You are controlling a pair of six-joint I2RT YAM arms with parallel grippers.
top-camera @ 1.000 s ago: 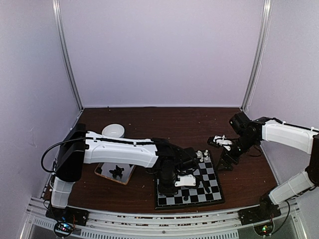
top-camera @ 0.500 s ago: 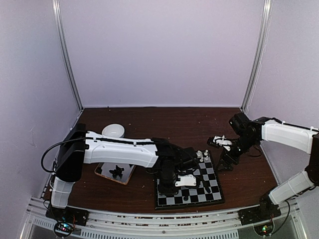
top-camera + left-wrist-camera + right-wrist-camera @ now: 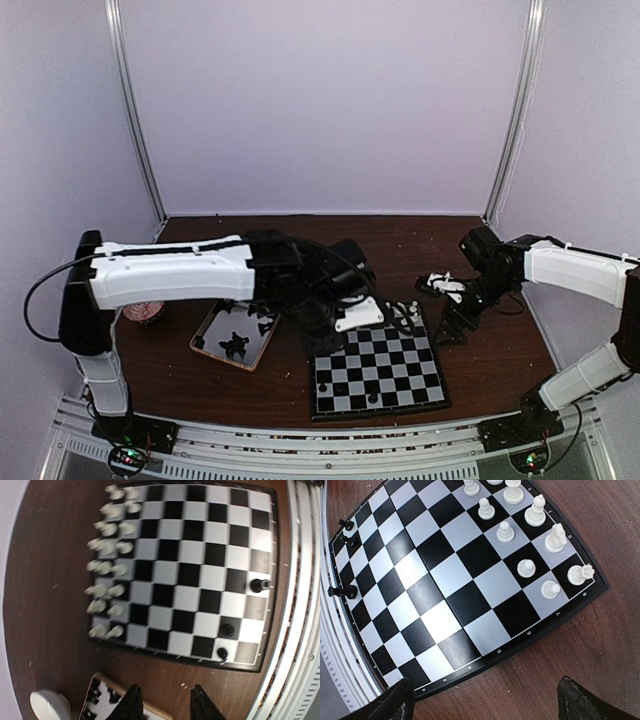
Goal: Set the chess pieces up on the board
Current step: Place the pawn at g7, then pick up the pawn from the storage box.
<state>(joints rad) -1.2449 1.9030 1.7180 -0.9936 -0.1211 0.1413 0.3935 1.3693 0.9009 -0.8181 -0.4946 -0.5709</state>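
Note:
The board point(image 3: 378, 372) lies at the table's near middle. White pieces point(image 3: 405, 313) fill its far rows; they show in the left wrist view point(image 3: 107, 570) and the right wrist view point(image 3: 535, 540). Three black pieces point(image 3: 228, 629) stand along its near edge, also seen in the right wrist view point(image 3: 342, 591). More black pieces point(image 3: 235, 345) lie in the tray point(image 3: 205, 345). My left gripper point(image 3: 322, 328) hovers partly open and empty over the board's left edge. My right gripper point(image 3: 447, 328) is wide open and empty beside the board's right edge point(image 3: 487, 707).
The wood-rimmed tray shows at the bottom of the left wrist view point(image 3: 150, 711), with a white bowl point(image 3: 47, 705) beside it. A small reddish round thing point(image 3: 145, 313) sits at the left. Pale crumbs dot the brown table. A metal rail point(image 3: 320, 440) runs along the near edge.
My left arm has lifted off the board and swung back and left, toward the tray. Its upper links now cover the white bowl. My right arm has not moved.

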